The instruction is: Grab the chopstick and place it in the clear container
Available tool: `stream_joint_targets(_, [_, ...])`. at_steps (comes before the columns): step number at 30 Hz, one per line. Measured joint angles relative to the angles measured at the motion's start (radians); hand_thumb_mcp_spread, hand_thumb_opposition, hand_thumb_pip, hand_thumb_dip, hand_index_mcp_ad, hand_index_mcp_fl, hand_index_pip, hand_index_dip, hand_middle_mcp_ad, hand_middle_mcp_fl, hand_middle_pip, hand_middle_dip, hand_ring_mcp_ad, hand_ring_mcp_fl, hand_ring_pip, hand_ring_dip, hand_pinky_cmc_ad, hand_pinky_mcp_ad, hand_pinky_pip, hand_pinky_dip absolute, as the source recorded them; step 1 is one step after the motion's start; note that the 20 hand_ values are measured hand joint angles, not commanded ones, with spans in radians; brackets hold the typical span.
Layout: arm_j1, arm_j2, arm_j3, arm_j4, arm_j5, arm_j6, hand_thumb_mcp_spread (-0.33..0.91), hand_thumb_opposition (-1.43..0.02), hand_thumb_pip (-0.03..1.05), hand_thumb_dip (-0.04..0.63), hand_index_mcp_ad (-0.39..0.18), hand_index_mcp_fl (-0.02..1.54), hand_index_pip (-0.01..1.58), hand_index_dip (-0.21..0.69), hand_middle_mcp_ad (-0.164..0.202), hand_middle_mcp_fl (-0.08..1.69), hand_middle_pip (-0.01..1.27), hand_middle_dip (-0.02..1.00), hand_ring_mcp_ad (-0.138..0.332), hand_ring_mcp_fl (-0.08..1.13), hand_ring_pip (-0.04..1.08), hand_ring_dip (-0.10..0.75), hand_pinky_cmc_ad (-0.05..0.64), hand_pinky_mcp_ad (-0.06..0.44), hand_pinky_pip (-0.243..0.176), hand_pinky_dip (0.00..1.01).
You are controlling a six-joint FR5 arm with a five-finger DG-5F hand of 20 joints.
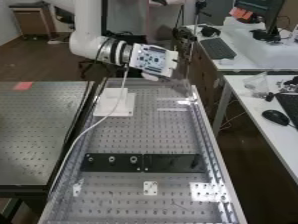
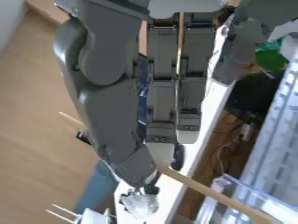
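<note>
Above the bench's far end, the hand (image 1: 150,59) is on the white arm in the high view. In the wrist view the hand (image 2: 116,107) has its thumb and fingertips closed around a thin wooden chopstick (image 2: 213,194). The stick runs at a slant past the thumb, one end showing on the thumb's far side. Below and to the right of the hand in the high view, a see-through container (image 1: 184,89) stands at the bench's far right corner. Clear walls (image 2: 241,192) appear close to the chopstick's long end in the wrist view; whether the stick touches them, I cannot tell.
A white block (image 1: 114,103) stands on the perforated bench (image 1: 149,137), with a cable running past it. Black plates (image 1: 143,163) lie across the bench's middle. At the right is a white desk (image 1: 256,117) with a mouse (image 1: 275,117) and keyboard.
</note>
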Motion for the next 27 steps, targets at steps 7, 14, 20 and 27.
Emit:
stream_joint_targets(7, [0.008, -0.04, 0.022, -0.055, 0.017, 0.056, 0.81, -1.08, 0.42, 0.288, -0.087, 1.35, 0.2, 0.449, 0.068, 1.28, 0.27, 0.67, 0.04, 0.91, 0.09, 0.499, 0.463, 0.265, 0.077, 0.16])
stream_joint_targets(14, [0.019, -0.087, 0.051, -0.116, 0.017, 0.095, 0.81, -1.08, 0.42, 0.288, -0.087, 1.35, 0.2, 0.449, 0.07, 1.29, 0.28, 0.67, 0.04, 0.9, 0.09, 0.499, 0.463, 0.264, 0.077, 0.16])
stream_joint_targets(20, [0.024, -0.12, 0.08, -0.151, 0.013, 0.112, 0.81, -1.08, 0.42, 0.288, -0.087, 1.35, 0.2, 0.45, 0.072, 1.28, 0.27, 0.67, 0.042, 0.93, 0.09, 0.499, 0.466, 0.265, 0.077, 0.16])
stream_joint_targets(27, [0.024, -0.146, 0.106, -0.18, 0.008, 0.095, 0.81, -1.08, 0.42, 0.288, -0.087, 1.35, 0.19, 0.449, 0.068, 1.28, 0.28, 0.67, 0.042, 0.92, 0.09, 0.499, 0.461, 0.265, 0.077, 0.16])
